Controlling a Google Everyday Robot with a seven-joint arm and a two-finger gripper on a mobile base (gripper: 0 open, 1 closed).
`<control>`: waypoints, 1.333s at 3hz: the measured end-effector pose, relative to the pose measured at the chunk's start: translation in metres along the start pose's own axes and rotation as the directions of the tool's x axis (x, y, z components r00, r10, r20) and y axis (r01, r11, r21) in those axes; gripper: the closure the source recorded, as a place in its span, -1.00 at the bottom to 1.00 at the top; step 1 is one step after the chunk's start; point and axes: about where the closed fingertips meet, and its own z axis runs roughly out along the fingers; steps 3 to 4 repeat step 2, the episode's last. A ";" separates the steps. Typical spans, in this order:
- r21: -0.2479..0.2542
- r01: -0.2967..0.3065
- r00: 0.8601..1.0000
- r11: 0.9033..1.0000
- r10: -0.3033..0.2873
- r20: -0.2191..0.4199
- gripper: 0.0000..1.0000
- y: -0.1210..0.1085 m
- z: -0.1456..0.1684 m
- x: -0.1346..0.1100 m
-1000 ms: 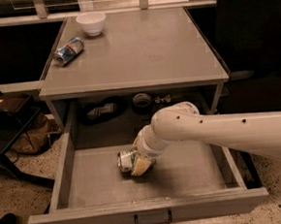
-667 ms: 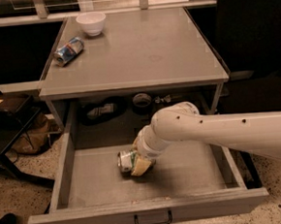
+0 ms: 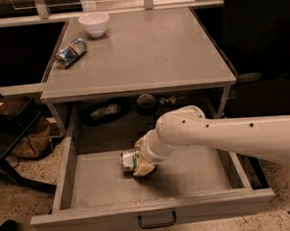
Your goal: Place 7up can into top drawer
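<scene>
The top drawer [image 3: 91, 192] is pulled wide open, its grey front panel and black handle [image 3: 157, 220] nearest the camera. The 7up can [image 3: 130, 160], white and green with a silver end, lies on its side on the drawer floor, left of centre. My gripper [image 3: 145, 166] reaches in from the right on a thick white arm [image 3: 227, 136] and sits right against the can's right end, low over the drawer floor. The can's right part is hidden behind the gripper.
A grey table top [image 3: 140, 52] sits above the drawer, with a white bowl [image 3: 94, 23] at the back left and a blue-and-silver can [image 3: 71, 52] lying on its side. Dark objects [image 3: 146, 103] lie in the shadowed back of the drawer. A dark bag [image 3: 10, 128] stands at left.
</scene>
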 end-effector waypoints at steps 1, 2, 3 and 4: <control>0.000 0.000 1.000 1.000 0.000 0.000 -1.00 0.000 0.000 0.000; 0.000 0.000 1.000 1.000 0.000 0.000 -1.00 0.000 0.000 0.000; 0.000 0.000 1.000 1.000 0.000 0.000 -1.00 0.000 0.000 0.000; 0.000 0.000 1.000 1.000 0.000 0.000 -1.00 0.000 0.000 0.000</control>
